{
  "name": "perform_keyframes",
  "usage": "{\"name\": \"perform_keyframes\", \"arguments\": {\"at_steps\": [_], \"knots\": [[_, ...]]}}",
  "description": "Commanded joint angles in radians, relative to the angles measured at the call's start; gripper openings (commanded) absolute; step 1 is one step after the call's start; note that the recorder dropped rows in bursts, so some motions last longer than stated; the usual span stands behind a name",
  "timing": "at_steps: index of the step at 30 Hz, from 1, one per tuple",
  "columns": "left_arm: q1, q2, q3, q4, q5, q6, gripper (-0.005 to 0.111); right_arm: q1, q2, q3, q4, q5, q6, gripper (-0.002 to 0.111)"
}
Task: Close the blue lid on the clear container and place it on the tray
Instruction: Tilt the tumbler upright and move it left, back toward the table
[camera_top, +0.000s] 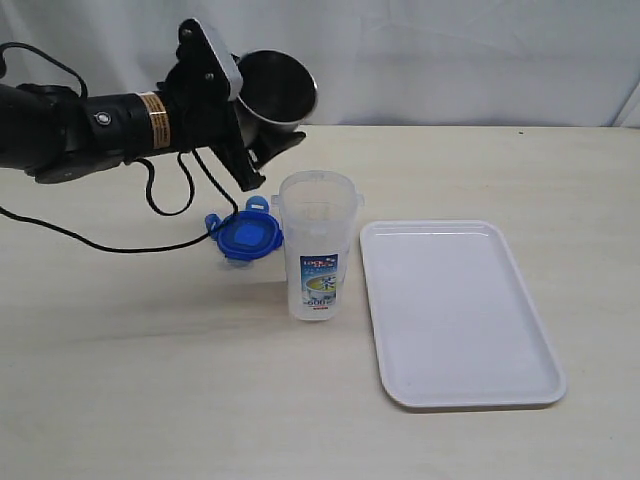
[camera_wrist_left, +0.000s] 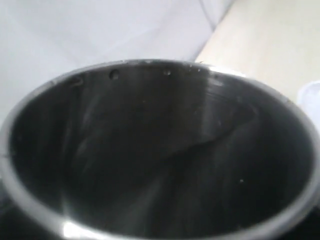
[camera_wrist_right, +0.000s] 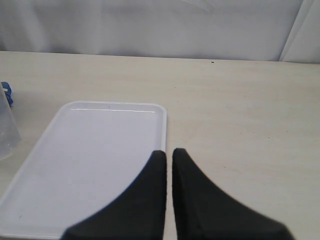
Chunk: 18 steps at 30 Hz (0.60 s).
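Observation:
The clear container (camera_top: 318, 245) stands upright and uncovered on the table, just left of the white tray (camera_top: 455, 310). Flat on the table against the container's left side lies the blue lid (camera_top: 247, 237). Above and behind them, my left gripper (camera_top: 266, 136) is shut on a steel tumbler (camera_top: 275, 92), which is tipped on its side in the air. The tumbler's dark inside (camera_wrist_left: 160, 150) fills the left wrist view and hides the fingers. My right gripper (camera_wrist_right: 169, 152) is shut and empty in front of the tray; the exterior view does not show it.
A black cable (camera_top: 150, 215) trails from the left arm over the table to the left of the lid. A white curtain (camera_top: 450, 50) hangs behind the table's far edge. Bare tabletop (camera_wrist_right: 240, 115) lies beside the tray.

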Motion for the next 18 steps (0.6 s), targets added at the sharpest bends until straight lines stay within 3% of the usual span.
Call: {"name": "perform_keyframes", "arguments": {"at_steps": [1,4,10,18], "knots": [[0.035,0.004,-0.015,-0.239,-0.039,-0.02,0.0,-0.004,-0.004,0.003,-0.002,-0.002,-0.003,0.005],[0.074,0.035,-0.016,-0.321,-0.099,-0.06,0.0,-0.004,-0.004,0.003,-0.002,-0.002,-0.003,0.005],[0.167,0.14,-0.089,-0.345,-0.131,-0.23,0.0,-0.004,-0.004,0.003,-0.002,-0.002,-0.003,0.005],[0.212,0.294,-0.266,-0.345,-0.095,-0.291,0.0,-0.004,-0.004,0.003,-0.002,-0.002,-0.003,0.005]]}}
